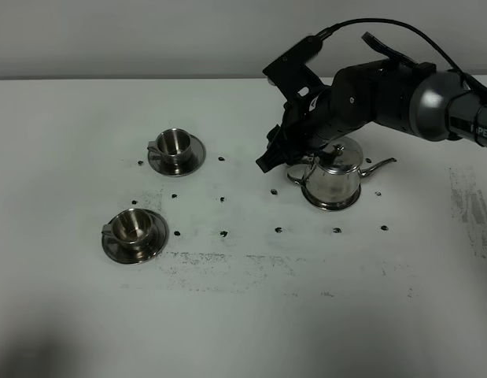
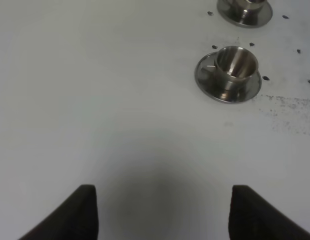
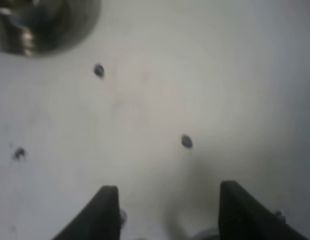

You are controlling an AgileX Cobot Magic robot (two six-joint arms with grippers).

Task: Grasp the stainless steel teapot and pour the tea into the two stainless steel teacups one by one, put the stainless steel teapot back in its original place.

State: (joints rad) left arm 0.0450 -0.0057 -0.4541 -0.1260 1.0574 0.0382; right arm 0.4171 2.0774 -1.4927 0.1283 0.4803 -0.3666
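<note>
The stainless steel teapot (image 1: 333, 177) stands upright at the right of the table, spout pointing right and loop handle to the left, on its own flared base. My right gripper (image 1: 271, 157) hovers just left of the handle, open; in the right wrist view the gripper (image 3: 167, 210) has only white table between its fingers (image 3: 102, 212). The two stainless steel teacups sit on saucers at the left, one farther (image 1: 175, 150), one nearer (image 1: 134, 233). My left gripper (image 2: 162, 210) is open over bare table, short of the nearer teacup (image 2: 230, 72).
Small black dots (image 1: 223, 198) mark the white table between the teacups and the teapot. A blurred steel piece (image 3: 39, 25) fills a corner of the right wrist view. The right arm (image 1: 400, 94) reaches in from the right above the teapot.
</note>
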